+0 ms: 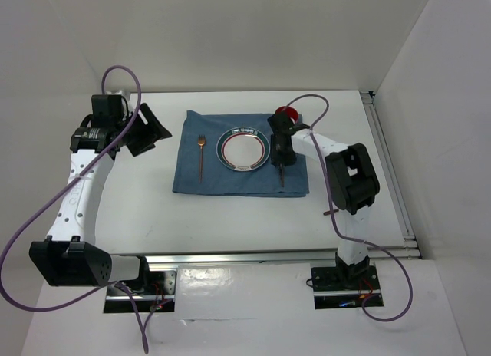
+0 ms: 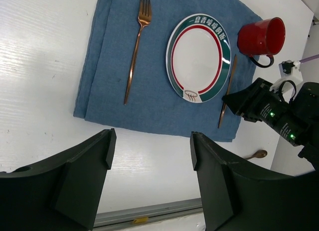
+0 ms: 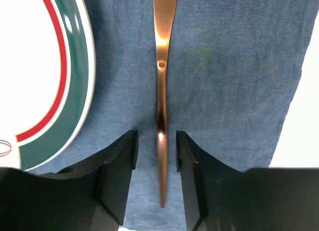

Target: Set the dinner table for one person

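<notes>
The white counter (image 1: 230,225) lies flat in front of both arm bases and fills the middle of the top view, with aluminium rails along its near and right edges. On it, near the centre, a blue placemat (image 1: 230,183) is spread. A copper fork (image 1: 200,156) lies on the left part of the cloth and a white plate (image 1: 243,149) with a green and red ring sits beside it. A copper knife (image 3: 161,91) lies on the cloth just right of the plate. The right end effector (image 3: 155,136) is low over the knife handle, one finger on each side of it with a small gap to the metal, so it is released and grasps nothing. A red mug (image 2: 260,37) stands at the far right corner of the placemat. A spoon (image 2: 256,154) lies on the bare counter, off the cloth, near the right arm. The left end effector (image 2: 152,136) hangs left of the placemat, its fingers wide apart and holding nothing.
</notes>
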Controlling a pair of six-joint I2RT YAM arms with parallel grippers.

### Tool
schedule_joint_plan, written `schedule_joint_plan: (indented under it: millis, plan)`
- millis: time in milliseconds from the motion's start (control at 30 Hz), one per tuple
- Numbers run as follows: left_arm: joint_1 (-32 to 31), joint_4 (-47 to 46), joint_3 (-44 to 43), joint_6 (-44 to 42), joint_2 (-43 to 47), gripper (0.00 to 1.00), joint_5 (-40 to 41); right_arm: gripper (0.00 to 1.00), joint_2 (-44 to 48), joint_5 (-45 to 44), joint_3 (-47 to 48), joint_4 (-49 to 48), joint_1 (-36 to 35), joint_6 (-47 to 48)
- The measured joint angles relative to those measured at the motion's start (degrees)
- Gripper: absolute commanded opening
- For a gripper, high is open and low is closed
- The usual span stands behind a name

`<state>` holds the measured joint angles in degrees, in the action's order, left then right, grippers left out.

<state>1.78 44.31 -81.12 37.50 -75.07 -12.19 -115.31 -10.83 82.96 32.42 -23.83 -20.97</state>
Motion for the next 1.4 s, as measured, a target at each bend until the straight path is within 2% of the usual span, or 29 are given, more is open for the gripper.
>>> schedule_joint_plan:
  millis: [167, 267, 333, 367, 433, 467, 633, 733, 833, 1133, 1267, 1400]
  plan:
    - [0.0, 0.3, -0.1, 0.0, -0.5, 0.78, 0.1, 0.52, 0.9, -0.1, 0.4, 0.4, 0.4, -1.3]
    - [0.0, 0.4, -0.3, 0.0, -0.9, 0.78, 0.1, 0.52, 5.3, -0.5, -1.4, 0.6, 1.8, -3.5]
    - [0.0, 0.5, -0.3, -0.1, -0.9, 0.78, 0.1, 0.52, 11.6, -0.3, -5.9, 0.1, 4.1, -5.5]
    - [0.0, 0.5, -0.3, -0.1, -0.9, 0.78, 0.1, 0.62, 15.8, -0.2, -8.9, 0.3, 5.8, -6.8]
    - [0.0, 0.5, -0.4, -0.1, -1.0, 0.78, 0.0, 0.64, 24.1, 0.3, -15.3, 0.2, 10.0, -9.5]
    - [0.0, 0.5, -0.4, -0.1, -1.0, 0.78, 0.0, 0.69, 27.7, 0.8, -18.4, 0.4, 12.1, -10.7]
    - [0.0, 0.4, -0.4, -0.3, -1.0, 0.78, -0.3, 0.69, 40.0, 3.3, -33.9, 2.6, 21.5, -17.3]
    - [0.0, 0.3, -0.4, -0.5, -1.0, 0.78, -0.7, 0.69, 42.1, 5.8, -42.1, 4.6, 25.7, -20.0]
    - [0.0, 0.2, -0.4, -1.3, -1.0, 0.78, -1.0, 0.69, 42.4, 7.7, -46.1, 5.3, 29.2, -21.3]
    - [0.0, 0.1, -0.4, -1.5, -1.0, 0.78, -1.4, 0.68, 39.2, 9.7, -45.9, 2.7, 32.1, -23.2]
    - [0.0, -0.2, -0.4, -1.5, -1.2, 0.78, -1.7, 0.54, 36.5, 8.9, -44.0, 2.2, 32.5, -24.0]
    - [0.0, -0.2, -0.4, -1.6, -1.4, 0.78, -1.7, 0.20, 35.1, 7.4, -43.1, 0.9, 32.7, -24.5]
